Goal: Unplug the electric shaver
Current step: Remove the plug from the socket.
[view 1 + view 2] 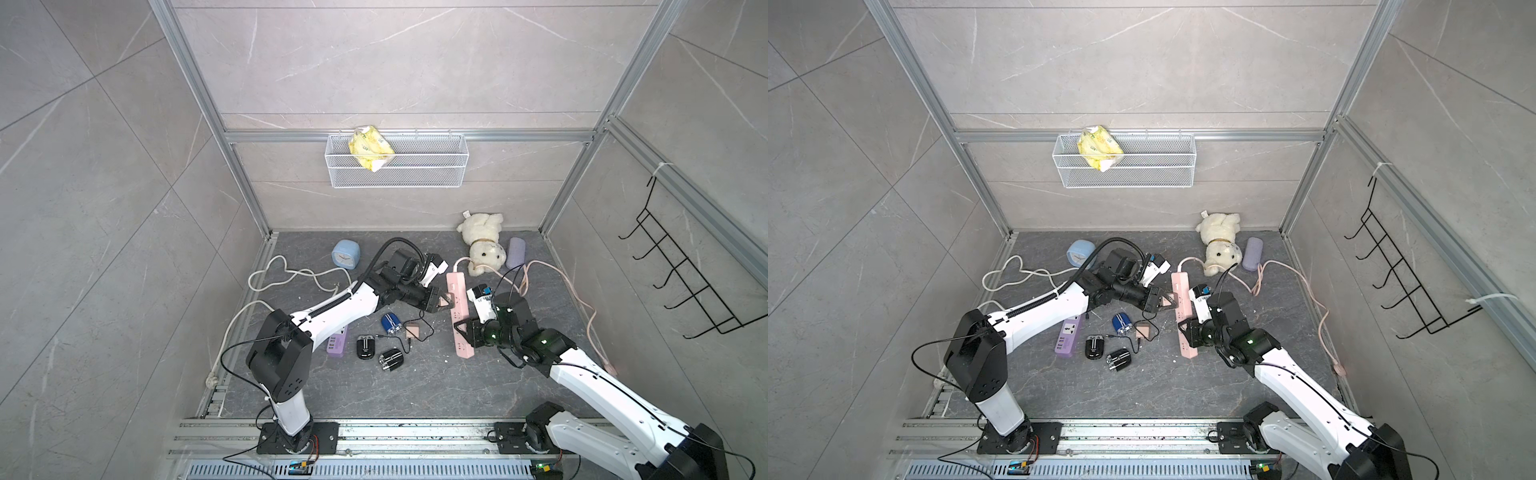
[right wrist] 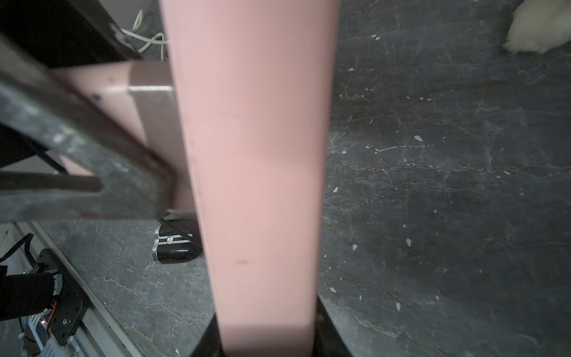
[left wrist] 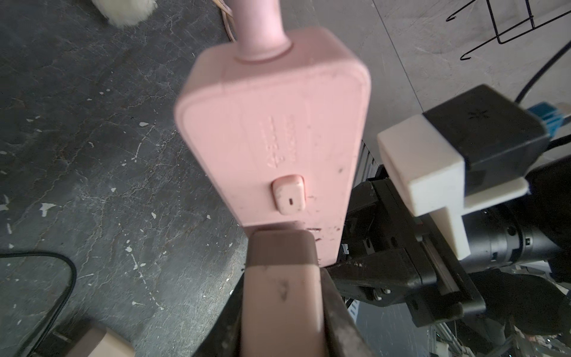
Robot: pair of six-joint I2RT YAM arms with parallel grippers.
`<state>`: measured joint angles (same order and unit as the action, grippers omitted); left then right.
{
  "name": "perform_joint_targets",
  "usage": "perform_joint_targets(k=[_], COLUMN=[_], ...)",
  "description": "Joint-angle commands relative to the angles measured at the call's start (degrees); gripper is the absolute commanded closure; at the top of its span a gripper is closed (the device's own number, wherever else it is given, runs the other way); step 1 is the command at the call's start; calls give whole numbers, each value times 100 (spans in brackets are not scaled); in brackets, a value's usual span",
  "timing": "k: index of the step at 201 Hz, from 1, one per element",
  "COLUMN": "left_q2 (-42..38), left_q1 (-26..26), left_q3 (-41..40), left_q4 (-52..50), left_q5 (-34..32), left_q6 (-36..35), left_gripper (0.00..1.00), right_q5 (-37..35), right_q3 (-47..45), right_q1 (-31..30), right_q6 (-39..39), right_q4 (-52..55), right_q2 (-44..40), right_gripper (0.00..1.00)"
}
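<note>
Dark stone tabletop [image 1: 374, 395], cluttered. Left arm [image 1: 332, 309] and right arm [image 1: 582, 374] come in from opposite sides and meet at the pink power strip [image 1: 456, 289], mid-tabletop.

- **Right jaws:** closed across the strip's body, on the half nearer the robot. In the right wrist view the strip runs straight out from between them. Can't tell if the strip lies flat or is tipped up.
- **Left jaws:** closed on a pinkish plug [image 3: 282, 293]. Its brown end butts against the strip's socket face, just beside the switch [image 3: 289, 197]. Pins are hidden, so can't tell if it is seated or partly out.
- **Shavers:** loose on the tabletop near the strip, none held. Blue shaver [image 1: 390, 324], black shaver [image 1: 365, 347], another black one [image 1: 390, 359].
- **Other bits:** thin black cable [image 3: 73, 278] loops among them, too fine to trace to one shaver. Spare plug [image 1: 413, 331] lies just beside the blue shaver.

Step, my read: the pull itself, with the strip braced and the plug pinched.

Next move: the left arm draws the plug straight off the socket face, along the pins, no twisting. The right arm holds firm so the strip doesn't follow. Risk: the cable drags a shaver.
</note>
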<state>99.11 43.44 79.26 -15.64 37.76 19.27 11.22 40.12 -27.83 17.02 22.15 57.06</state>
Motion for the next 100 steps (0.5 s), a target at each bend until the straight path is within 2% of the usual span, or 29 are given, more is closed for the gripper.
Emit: perform_joint_targets(k=[1, 35, 100], left_q2=[-787, -957, -1276], left_q1=[-32, -62, -169], left_q3=[343, 338, 137], left_q4=[-1118, -1108, -1037], left_q5=[923, 997, 1048], left_q6=[-600, -596, -537], left_gripper=[100, 100, 100], right_q5=[-2573, -2699, -1929], right_q3=[-15, -83, -191], right_q1=[674, 738, 1019], right_q6=[952, 933, 1042], right_q4=[1432, 1449, 1156], right_q2=[232, 332, 297], right_gripper=[100, 100, 100])
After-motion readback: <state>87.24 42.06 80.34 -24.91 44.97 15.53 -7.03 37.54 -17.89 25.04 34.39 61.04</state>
